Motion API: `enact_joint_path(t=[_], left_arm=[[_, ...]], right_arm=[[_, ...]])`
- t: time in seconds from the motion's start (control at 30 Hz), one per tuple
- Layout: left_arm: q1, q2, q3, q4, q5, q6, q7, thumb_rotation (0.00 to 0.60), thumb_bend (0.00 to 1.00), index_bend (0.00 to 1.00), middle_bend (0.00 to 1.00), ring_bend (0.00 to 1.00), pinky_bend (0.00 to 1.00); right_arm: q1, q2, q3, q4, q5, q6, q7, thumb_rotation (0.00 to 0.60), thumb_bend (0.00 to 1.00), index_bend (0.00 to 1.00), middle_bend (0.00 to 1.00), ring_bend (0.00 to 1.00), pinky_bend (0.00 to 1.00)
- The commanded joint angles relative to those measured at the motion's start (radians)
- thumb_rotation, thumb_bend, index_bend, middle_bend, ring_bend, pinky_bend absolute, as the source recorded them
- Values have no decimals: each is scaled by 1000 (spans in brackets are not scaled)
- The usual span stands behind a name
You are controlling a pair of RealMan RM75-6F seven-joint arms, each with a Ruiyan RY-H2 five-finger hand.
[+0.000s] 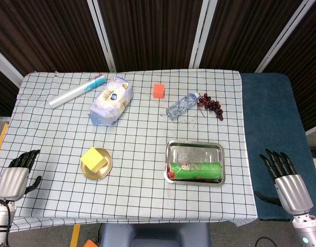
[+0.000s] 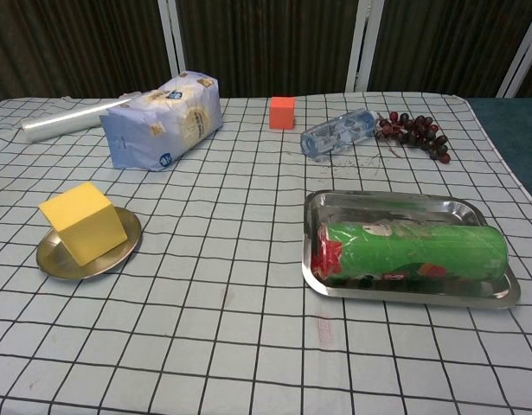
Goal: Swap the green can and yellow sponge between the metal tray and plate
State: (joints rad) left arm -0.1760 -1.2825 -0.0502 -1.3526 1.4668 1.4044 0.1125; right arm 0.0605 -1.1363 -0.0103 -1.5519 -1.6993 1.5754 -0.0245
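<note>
Your left hand sits over the table's left part, right hand off the right edge; both have bare checked cloth between them and the near row. Wide open gap between plate with yellow sponge and metal tray. Green can lies along the tray's near side, far half bare. Back row clutter: white bag, film roll, orange cube, water bottle, grapes, all well behind.
</note>
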Motion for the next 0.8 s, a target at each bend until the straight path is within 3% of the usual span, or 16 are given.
enact_joint_path(t=[0.03,0.6,0.8], left_arm=[[5,-5,-6,3,-3,16,23,600,357,62,126,126,250],[22,-1,-25,-9,-32,47,48,600,355,82,157,126,251],[24,6,-26,-24,-36,46,58,600,355,93,171,126,250]], right_arm=[[1,-1,4,-4,13,-10,-15,600,83,0,0,0,0],[45,-23,-12,39,-25,-78,-49,600,83,0,0,0,0],[155,-3,-10,-2,-25,-258,-51,600,83,0,0,7,13]])
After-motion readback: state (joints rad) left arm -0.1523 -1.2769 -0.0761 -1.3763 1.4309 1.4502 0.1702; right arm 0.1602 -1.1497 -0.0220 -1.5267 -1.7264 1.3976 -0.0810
